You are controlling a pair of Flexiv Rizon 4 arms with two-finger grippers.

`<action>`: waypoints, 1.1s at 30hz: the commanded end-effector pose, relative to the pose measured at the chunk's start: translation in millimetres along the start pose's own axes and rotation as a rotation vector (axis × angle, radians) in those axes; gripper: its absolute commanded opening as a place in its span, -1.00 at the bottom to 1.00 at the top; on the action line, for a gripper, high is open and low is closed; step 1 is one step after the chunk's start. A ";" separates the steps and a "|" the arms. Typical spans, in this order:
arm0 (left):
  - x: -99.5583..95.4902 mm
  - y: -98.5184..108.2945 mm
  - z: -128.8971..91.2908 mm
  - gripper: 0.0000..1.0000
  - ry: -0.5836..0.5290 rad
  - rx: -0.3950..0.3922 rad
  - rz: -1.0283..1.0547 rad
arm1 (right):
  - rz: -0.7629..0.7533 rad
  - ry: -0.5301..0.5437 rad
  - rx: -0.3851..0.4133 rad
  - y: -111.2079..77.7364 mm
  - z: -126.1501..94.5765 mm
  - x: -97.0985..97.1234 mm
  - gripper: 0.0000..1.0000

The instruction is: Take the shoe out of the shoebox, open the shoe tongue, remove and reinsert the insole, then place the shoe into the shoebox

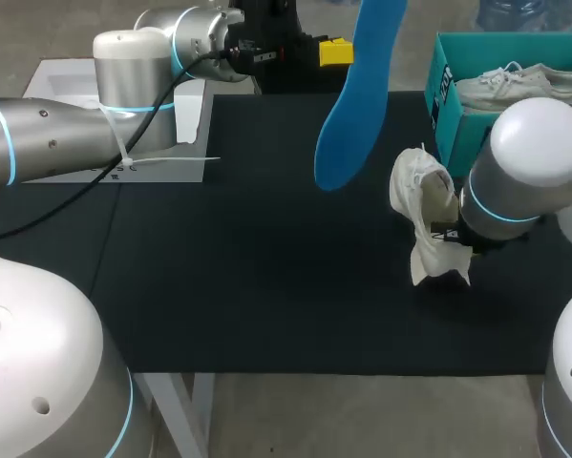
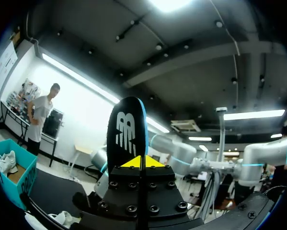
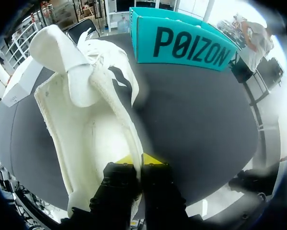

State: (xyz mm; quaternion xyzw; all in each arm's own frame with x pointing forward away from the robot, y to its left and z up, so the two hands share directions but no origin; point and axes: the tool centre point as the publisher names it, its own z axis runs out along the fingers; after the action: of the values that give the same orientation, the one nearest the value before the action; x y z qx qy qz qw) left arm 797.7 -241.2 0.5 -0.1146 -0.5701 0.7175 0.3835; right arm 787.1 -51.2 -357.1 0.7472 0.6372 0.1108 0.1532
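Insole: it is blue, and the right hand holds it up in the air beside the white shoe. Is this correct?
Not quite. It is the left hand that holds the blue insole up, not the right; the left wrist view shows the insole between that hand's fingers. The right hand holds the white shoe beside it.
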 end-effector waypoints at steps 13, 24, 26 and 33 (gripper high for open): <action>0.8 0.1 0.3 -1.00 -0.001 0.000 0.000 | 0.031 0.041 0.036 -20.5 43.3 18.2 -1.00; 0.8 0.1 0.3 -1.00 -0.001 0.000 0.000 | 0.049 0.048 -0.009 -21.4 25.7 20.8 1.00; 0.8 0.1 0.3 -1.00 -0.001 0.000 0.000 | 0.050 0.040 -0.031 -19.7 16.1 20.4 1.00; 0.8 0.1 0.3 -1.00 -0.001 0.000 0.000 | 0.054 0.021 -0.096 -11.9 -13.2 20.0 1.00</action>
State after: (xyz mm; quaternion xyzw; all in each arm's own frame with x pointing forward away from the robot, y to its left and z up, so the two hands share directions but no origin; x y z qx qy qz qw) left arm 797.7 -241.2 0.5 -0.1146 -0.5701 0.7175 0.3835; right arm 787.2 -28.2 -369.7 0.7557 0.6165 0.1473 0.1644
